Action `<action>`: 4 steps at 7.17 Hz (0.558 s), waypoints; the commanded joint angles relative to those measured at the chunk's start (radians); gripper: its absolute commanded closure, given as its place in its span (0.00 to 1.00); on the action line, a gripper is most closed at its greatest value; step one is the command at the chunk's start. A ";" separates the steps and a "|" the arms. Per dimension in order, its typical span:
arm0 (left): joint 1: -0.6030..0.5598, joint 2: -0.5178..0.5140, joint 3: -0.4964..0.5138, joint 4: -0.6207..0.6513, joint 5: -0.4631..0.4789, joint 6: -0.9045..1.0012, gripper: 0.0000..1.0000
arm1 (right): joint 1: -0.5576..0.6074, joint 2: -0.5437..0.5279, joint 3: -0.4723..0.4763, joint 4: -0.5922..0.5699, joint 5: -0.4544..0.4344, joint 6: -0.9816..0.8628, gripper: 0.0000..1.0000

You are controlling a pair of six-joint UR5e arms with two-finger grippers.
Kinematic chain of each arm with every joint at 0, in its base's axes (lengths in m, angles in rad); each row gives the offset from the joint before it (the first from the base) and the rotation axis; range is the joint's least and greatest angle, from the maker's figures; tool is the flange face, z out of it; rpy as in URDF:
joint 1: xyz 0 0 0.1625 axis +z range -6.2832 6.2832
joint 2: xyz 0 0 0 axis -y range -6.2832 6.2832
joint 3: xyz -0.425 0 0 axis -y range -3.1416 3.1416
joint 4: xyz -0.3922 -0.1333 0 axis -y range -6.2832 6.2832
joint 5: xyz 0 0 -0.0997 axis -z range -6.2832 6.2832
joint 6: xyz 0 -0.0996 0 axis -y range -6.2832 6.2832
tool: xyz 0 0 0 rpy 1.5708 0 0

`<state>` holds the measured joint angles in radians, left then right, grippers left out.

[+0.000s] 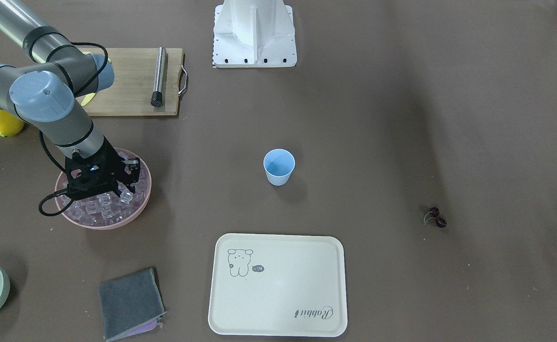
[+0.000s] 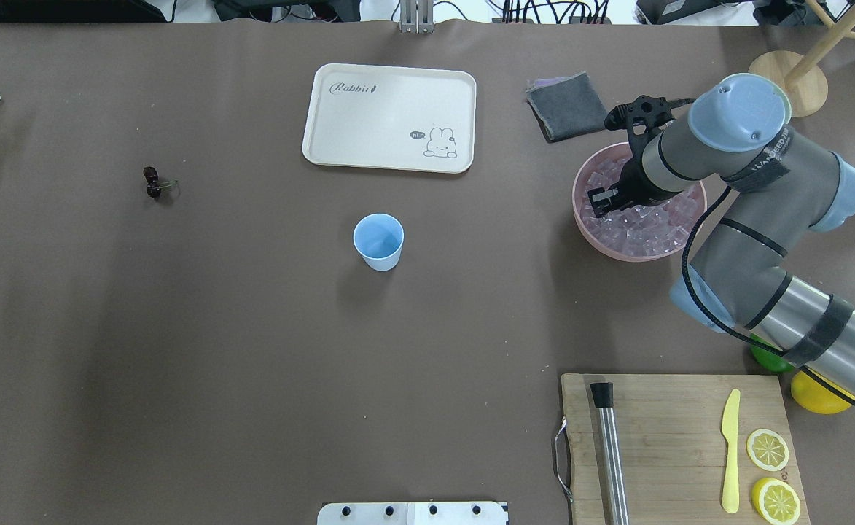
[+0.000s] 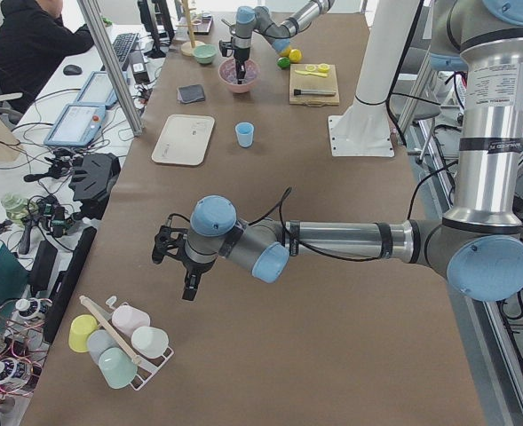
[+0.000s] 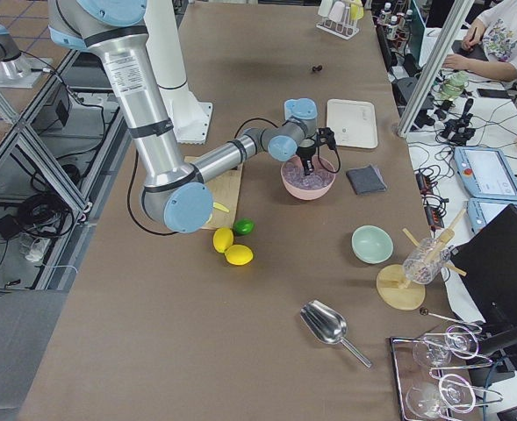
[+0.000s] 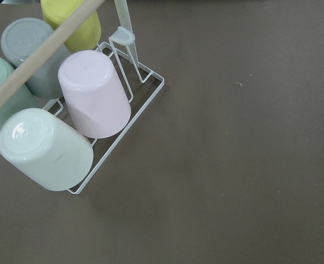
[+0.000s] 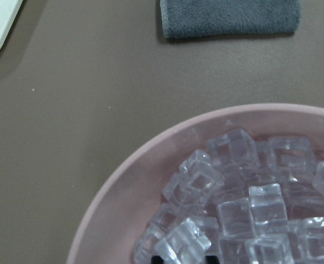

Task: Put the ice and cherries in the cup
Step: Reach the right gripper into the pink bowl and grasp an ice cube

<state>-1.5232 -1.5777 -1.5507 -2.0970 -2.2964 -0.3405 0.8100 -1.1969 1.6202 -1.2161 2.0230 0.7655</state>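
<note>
- Overhead exterior: the step in hand reads as the first ice pick. The cup (image 2: 378, 240) stands upright mid-tabletop and looks empty.
- Ice (image 6: 250, 220) is heaped in a pink bowl (image 6: 126, 184), right of the cup and well apart from it. The cherries (image 2: 153, 182) lie on the bare tabletop well to the cup's left, not yet handled.
- Right pincer (image 6: 184, 257) is down among the cubes on the bowl's left side. The right wrist view shows two dark fingertips apart with one cube between them. Whether the pads press on it, I cannot tell.
- Right arm pose: elbow folded near the board (image 2: 675, 437), forearm reaching out over the bowl, wrist turned so the pincer points down at a slight tilt.
- Left arm: stretched low toward the tabletop's left end, far from all task things. Left pincer (image 3: 179, 266) shows only in the side view, empty, and I cannot tell how far open or closed it is. Its camera looks on racked tumblers (image 5: 93, 93).
- Next move, as judged: close on that single cube, lift clear of the rim, carry it left over the cup, then release low. The cubes are packed and probably slick, so a slip or a dragged neighbour is likely.
</note>
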 commanded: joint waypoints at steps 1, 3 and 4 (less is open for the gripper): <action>0.000 0.001 0.000 -0.003 0.000 0.000 0.02 | 0.009 0.000 0.013 -0.005 0.016 -0.003 0.84; 0.000 0.004 0.000 -0.003 0.000 0.005 0.02 | 0.029 0.000 0.041 -0.014 0.020 -0.006 1.00; 0.000 0.005 0.000 -0.003 0.000 0.006 0.02 | 0.031 0.014 0.044 -0.014 0.020 -0.008 1.00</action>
<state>-1.5233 -1.5743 -1.5508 -2.0999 -2.2964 -0.3365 0.8331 -1.1933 1.6527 -1.2270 2.0416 0.7602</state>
